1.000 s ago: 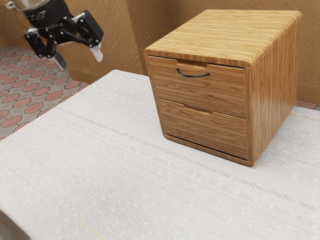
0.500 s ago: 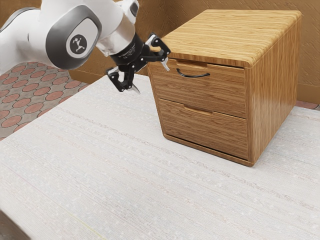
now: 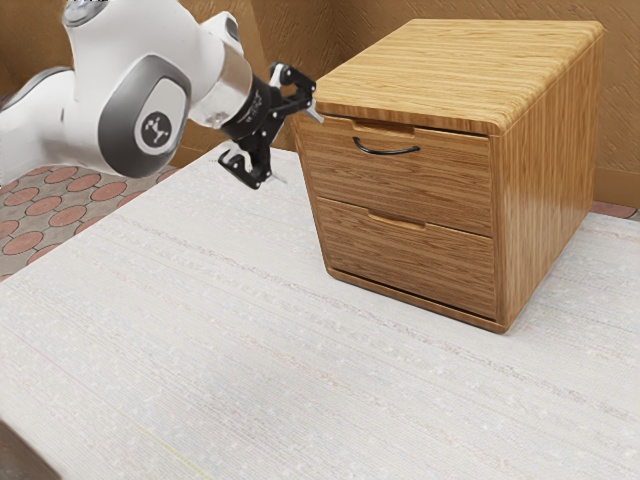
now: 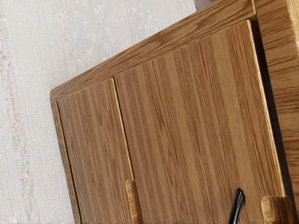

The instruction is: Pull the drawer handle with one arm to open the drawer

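Handle (image 3: 386, 150) first: it is a thin black bowed bar sitting high on the top drawer (image 3: 400, 185), just under the cabinet (image 3: 470, 70) top's overhang. Its long axis runs level across the drawer front. That drawer looks shut to me, its face flush with the lower drawer (image 3: 410, 250) beneath it. The cabinet stands on the pale table (image 3: 250, 330), towards the far side. My gripper (image 3: 288, 145) hangs off the cabinet's front corner on the exterior view's left, at about the height of the top drawer. Its two fingers are spread wide with nothing between them, one up by the top edge and one lower down. So the handle lies towards the exterior view's right of the fingers, across some bare drawer front and well short of contact. In the wrist view I catch only the dark end of the handle (image 4: 238, 206), which tells me the hand is aimed off to one side of it. I judge the coming move turns on sliding sideways along the front until the spread fingers straddle the bar from above and below.
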### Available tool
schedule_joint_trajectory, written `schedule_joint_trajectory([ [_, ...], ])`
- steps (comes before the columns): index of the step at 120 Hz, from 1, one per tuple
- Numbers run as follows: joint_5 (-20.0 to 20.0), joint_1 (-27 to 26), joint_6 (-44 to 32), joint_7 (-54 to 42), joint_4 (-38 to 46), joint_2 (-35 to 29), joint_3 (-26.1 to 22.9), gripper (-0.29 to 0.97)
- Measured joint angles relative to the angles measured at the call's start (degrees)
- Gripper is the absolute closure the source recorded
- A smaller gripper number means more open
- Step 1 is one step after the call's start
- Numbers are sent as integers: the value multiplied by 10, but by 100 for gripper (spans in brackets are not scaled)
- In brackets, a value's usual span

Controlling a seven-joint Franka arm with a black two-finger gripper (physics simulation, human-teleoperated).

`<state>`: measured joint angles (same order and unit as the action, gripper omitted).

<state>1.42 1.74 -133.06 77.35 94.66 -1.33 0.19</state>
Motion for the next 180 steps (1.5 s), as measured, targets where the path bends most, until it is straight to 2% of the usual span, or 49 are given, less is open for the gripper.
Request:
schedule_joint_trajectory([
  [46, 0, -58, -42, 53, 4, 24, 3, 0],
  [69, 0, -71, -52, 70, 14, 23, 5, 0],
  [119, -1, -37, -85, 92, 37, 22, 0, 0],
  [180, -1, 4, -91, 105, 33, 20, 0, 0],
])
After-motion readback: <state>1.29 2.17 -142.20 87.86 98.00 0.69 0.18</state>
